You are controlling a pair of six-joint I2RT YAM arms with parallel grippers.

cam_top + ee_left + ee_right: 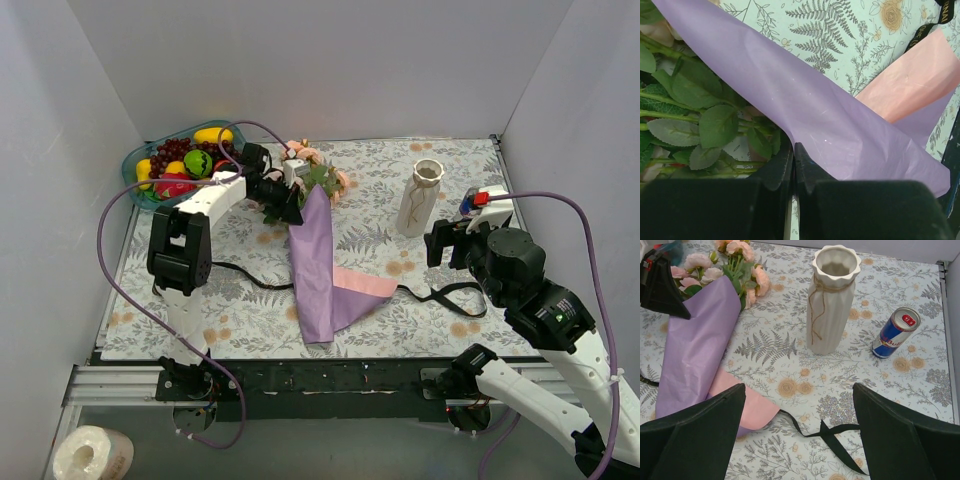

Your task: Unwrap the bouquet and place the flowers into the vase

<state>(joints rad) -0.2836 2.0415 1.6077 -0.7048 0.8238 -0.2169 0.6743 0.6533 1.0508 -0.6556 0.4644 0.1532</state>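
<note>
Shows, from above, a bouquet (318, 205) lying at frame centre on a floral cloth (380, 300), blooms toward the upper left. Shows its lilac paper (315, 265) half opened, a pink flap at lower centre. Shows the flowers (315, 172) not yet out of the wrap; in the left wrist view, stems and leaves tucked under the paper's left edge.

Pinches that edge with the left gripper (794, 150), jaws fully closed, paper seemingly caught between the tips. Holds nothing in the right gripper (799, 390), jaws spread wide, hovering at right above a loose black ribbon (826, 431).

Has the vase (832, 305) standing upright, right of the blooms and apart from them, with a can (896, 332) near it, further right.

Risks, as a judgement:
- Tearing the thin paper with a hard pull.
- Dragging stems along on snagged leaves, scattering roses toward the fruit bowl (175, 170) at upper left.
- Slipping off if only a sliver is pinched.
- Tipping the narrow vase with a wide sweep of paper or arm.
</note>
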